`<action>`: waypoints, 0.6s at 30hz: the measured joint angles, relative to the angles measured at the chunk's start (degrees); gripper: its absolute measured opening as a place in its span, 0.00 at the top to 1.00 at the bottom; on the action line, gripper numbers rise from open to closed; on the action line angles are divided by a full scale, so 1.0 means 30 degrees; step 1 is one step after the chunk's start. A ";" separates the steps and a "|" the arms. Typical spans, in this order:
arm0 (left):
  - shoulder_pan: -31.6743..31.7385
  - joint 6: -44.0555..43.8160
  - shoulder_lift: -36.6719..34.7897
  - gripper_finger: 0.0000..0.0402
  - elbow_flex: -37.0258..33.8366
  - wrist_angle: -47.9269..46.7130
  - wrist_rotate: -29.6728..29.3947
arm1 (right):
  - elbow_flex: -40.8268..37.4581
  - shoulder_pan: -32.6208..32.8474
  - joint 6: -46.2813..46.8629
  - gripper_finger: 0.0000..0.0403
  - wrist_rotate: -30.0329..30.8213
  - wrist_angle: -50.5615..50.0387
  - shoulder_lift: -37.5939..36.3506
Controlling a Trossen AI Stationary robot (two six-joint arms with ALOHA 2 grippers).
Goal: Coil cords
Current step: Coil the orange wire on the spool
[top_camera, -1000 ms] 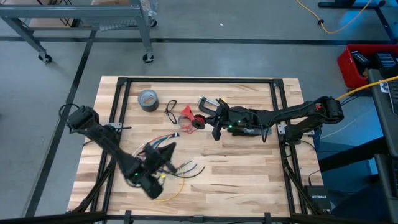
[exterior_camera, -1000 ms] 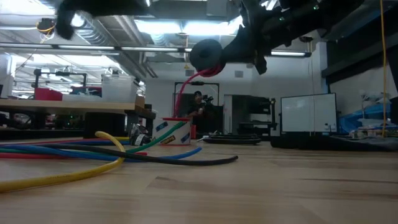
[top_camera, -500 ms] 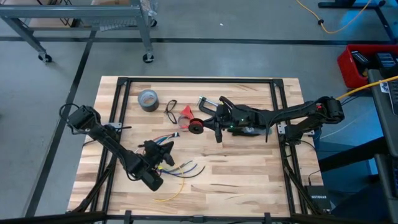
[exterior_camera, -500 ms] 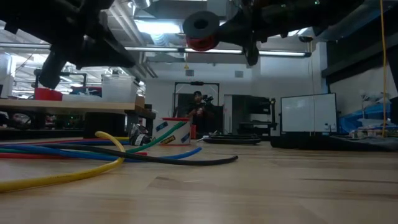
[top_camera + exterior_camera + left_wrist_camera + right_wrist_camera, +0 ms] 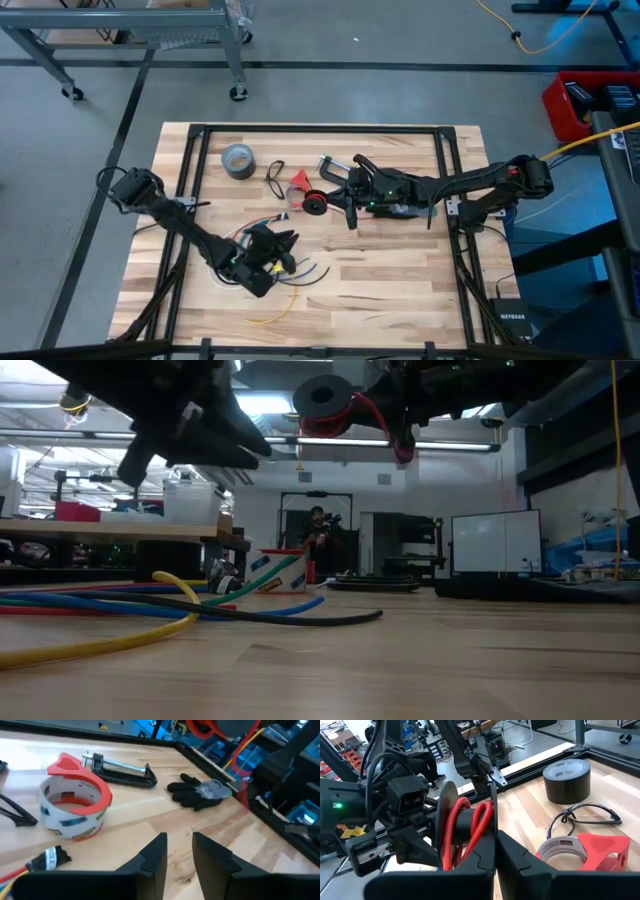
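Spool (image 5: pixel 315 203) and red wire (image 5: pixel 470 832) sit just past twelve o'clock of the bench (image 5: pixel 400 270) centre, held aloft: in the low view the spool (image 5: pixel 323 398) hangs high above the wood with the wire looped round it. The right end effector (image 5: pixel 335 195) reaches in from three o'clock, and its fingers (image 5: pixel 485 855) are pressed together on the spool's black flange, the red coils bunched beside them. At eleven o'clock of the spool lies a red cone-shaped dispenser (image 5: pixel 299 182) with a white tape roll (image 5: pixel 561 851); farther toward ten o'clock are a grey tape roll (image 5: pixel 238 160) and a pair of dark glasses (image 5: pixel 274 178). A metal clamp (image 5: pixel 120 768) and a black glove (image 5: pixel 197 794) lie on the wood near them. The left end effector (image 5: pixel 278 250) hovers at seven o'clock over a fanned bundle of coloured wires (image 5: pixel 290 270), its fingers (image 5: pixel 155 857) slightly spread and empty.
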 joint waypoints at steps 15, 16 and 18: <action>0.1339 0.2604 0.0171 0.72 0.0007 0.1505 0.1127 | 0.0000 0.0007 0.0017 0.99 -0.0007 0.1979 0.0000; 0.1488 0.2819 0.0309 0.72 0.0007 0.1758 0.1127 | 0.0000 0.0007 0.0031 0.99 -0.0025 0.2229 0.0000; 0.1767 0.3405 0.0749 0.72 0.0007 0.2843 0.1127 | 0.0000 0.0007 0.0113 0.99 -0.0418 0.2879 0.0000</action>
